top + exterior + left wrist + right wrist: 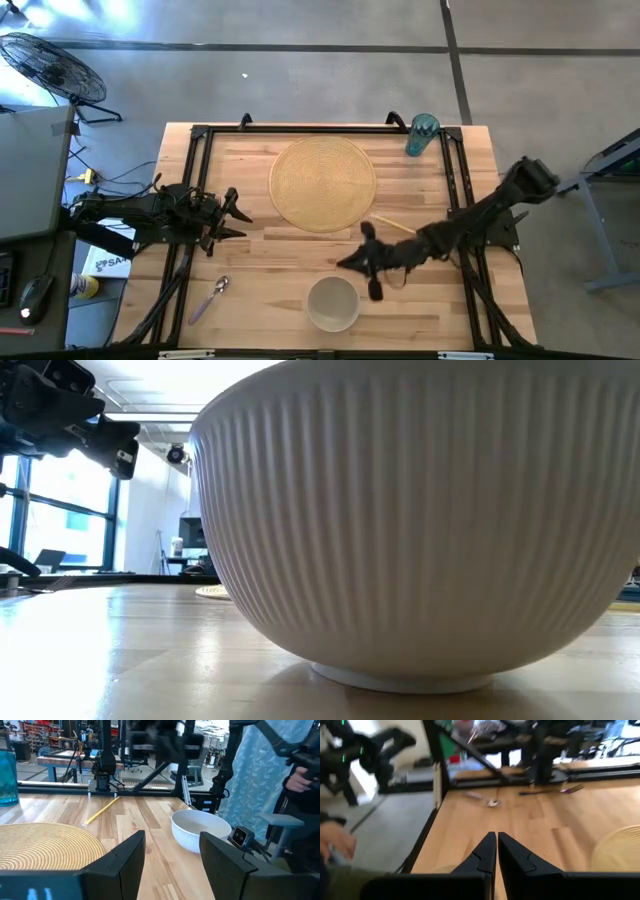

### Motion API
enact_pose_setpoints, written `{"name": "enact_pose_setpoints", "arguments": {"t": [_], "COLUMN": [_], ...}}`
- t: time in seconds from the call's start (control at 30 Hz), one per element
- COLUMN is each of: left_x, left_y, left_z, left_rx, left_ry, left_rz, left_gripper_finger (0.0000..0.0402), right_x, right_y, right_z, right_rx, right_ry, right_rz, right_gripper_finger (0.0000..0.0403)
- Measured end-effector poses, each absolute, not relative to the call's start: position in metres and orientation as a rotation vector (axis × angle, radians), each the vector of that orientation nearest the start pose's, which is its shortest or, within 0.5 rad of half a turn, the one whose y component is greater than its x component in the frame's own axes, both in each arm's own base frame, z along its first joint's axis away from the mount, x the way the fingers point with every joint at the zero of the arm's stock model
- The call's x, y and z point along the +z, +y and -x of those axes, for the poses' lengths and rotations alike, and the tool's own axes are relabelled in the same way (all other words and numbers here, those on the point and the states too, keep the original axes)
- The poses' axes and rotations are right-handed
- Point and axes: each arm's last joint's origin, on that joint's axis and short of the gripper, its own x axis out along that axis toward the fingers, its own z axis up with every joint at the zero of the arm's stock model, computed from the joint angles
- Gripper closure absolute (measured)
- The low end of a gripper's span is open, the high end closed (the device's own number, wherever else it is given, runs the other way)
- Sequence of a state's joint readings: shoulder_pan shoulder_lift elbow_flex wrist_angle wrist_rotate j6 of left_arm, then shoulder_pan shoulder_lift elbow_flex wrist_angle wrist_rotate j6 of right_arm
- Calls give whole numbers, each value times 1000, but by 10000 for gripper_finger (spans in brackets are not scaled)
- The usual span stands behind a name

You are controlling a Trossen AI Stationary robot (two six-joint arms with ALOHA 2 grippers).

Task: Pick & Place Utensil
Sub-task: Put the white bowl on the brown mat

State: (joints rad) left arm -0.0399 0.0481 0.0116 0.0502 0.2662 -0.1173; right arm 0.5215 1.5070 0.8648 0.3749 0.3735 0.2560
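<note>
Grey concrete floor (320, 70) with dark seam lines. Standing fan (45, 65) at 10 o'clock off the table. Grey desk (30, 170) at 9 o'clock, mouse (35, 295) on it. Bright windows (60, 510) in low view. Workbenches (65, 757) behind.

Desk layout, seen from above.
Woven placemat (323, 184) sits centre-rear of the desk (270, 270); tumbler (421, 136) stands at the rear right, apart from the mat. Chopstick (393, 225) lies just off the mat's front-right edge. Bowl (332, 303) sits front-centre, well clear of the mat. Spoon (210, 297) lies front-left, left of the bowl. Left gripper (232, 216) is over the desk's left side, left of the mat. Right gripper (362, 262) is between mat and bowl, just behind and right of the bowl. A fan (55, 70) stands on the floor beyond the rear-left corner.
</note>
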Motion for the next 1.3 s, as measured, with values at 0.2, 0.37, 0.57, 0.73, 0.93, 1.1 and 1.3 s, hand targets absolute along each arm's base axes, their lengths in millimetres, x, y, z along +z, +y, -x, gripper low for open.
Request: {"name": "enact_pose_setpoints", "arguments": {"t": [0.2, 0.37, 0.57, 0.73, 0.93, 1.1, 1.3], "left_x": [169, 169, 169, 169, 169, 169, 169], "left_y": [-12, -12, -12, -12, -12, -12, -12], "left_z": [-99, -99, -99, -99, -99, -99, -99], "left_rx": [-306, -306, -307, -307, -307, -309, -310], "left_ry": [4, 4, 4, 4, 4, 5, 4], "left_rz": [115, 115, 115, 115, 115, 114, 115], "left_gripper_finger": [216, 216, 216, 216, 216, 216, 216], "right_x": [244, 240, 244, 241, 221, 210, 209], "right_y": [198, 225, 245, 255, 260, 257, 257], "right_z": [-312, -327, -336, -339, -345, -344, -343], "right_rx": [170, 244, 294, 304, 336, 315, 314], "right_ry": [397, 503, 551, 578, 659, 746, 754], "right_rz": [-98, -80, -61, -43, -42, -46, -31], "right_gripper_finger": [391, 373, 313, 265, 231, 227, 226]}}
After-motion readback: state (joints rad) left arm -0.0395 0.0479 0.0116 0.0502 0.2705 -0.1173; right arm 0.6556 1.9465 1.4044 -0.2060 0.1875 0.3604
